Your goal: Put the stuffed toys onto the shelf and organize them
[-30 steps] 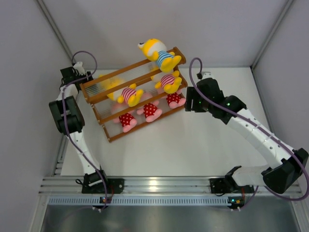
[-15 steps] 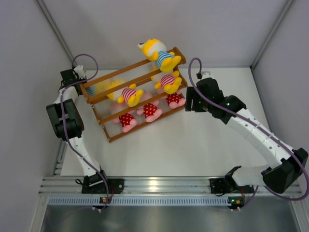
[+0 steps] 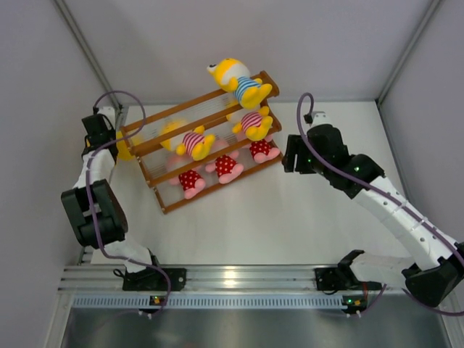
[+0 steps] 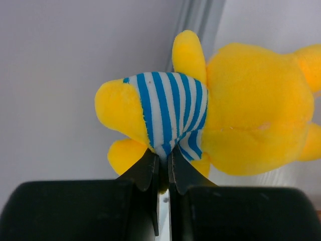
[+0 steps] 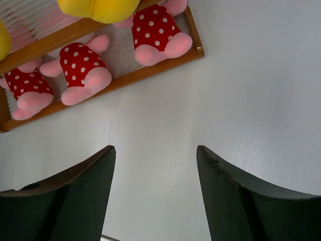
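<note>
My left gripper (image 4: 161, 153) is shut on the blue-white striped shirt of a yellow stuffed toy (image 4: 241, 115). In the top view that toy (image 3: 125, 148) shows just left of the shelf (image 3: 246, 172), beside the left wall. The shelf bears one yellow toy in blue stripes (image 3: 239, 83) on top, yellow toys in pink stripes (image 3: 192, 141) on the middle tier, and three pink toys in red dotted outfits (image 3: 226, 167) on the bottom. My right gripper (image 3: 288, 154) stands open and empty right of the shelf, above bare table (image 5: 155, 148).
Grey walls close in the table on the left, back and right. The left wall is right next to the held toy. An aluminium rail (image 3: 239, 277) carries both arm bases at the near edge.
My left gripper has shut on the yellow toy and drawn back left of the shelf's end. The right gripper has shifted slightly right, away from the shelf.
</note>
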You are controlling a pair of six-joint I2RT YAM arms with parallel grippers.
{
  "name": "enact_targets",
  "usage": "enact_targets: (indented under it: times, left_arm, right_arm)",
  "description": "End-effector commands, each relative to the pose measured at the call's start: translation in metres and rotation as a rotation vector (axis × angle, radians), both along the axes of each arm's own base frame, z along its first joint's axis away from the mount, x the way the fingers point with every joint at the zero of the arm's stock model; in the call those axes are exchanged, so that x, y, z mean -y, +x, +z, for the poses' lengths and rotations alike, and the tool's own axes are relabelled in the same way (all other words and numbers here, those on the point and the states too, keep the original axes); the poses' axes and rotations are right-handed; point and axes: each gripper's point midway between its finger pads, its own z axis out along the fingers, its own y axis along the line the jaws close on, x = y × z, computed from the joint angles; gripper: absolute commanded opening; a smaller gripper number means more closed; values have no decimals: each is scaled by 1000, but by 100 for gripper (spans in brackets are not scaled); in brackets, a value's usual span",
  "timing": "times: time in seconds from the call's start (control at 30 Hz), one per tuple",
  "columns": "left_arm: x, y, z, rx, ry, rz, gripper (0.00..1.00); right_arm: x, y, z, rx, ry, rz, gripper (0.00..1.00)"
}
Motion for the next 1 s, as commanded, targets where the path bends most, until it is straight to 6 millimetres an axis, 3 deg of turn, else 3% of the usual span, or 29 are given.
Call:
enact_targets:
  times: [0.0,0.03,0.2,0.4,0.53,0.63,0.73,0.87,0.93,0.97]
  left_arm:
    - [-16,-13,74,163,154,67,0]
    - [-14,-20,90,187,180,69,0]
    - [-10,-50,118,225,241,84,0]
    - [-7,-81,175,307,338,103,0]
    - [2,-86,217,387,352,75,0]
    - [10,-87,250,458,358,52,0]
    - [20,-90,286,540,365,32,0]
    - [41,-85,313,621,335,-52,0]
    - [53,-85,332,673,280,-87,0]
    - [59,-86,328,648,236,-110,0]
  right_arm:
    - [2,-3,20,74,51,13,66]
    - [2,-5,20,76,57,16,66]
    - [2,-12,23,89,81,34,66]
    - [-2,-17,37,118,87,91,66]
    - [-12,-22,62,158,94,186,66]
    - [-13,-23,99,230,101,228,66]
    - [-15,-21,112,260,90,249,66]
    - [-22,-20,130,294,94,300,66]
    - [-35,-28,139,303,129,385,66]
    - [-41,-30,147,323,153,412,66]
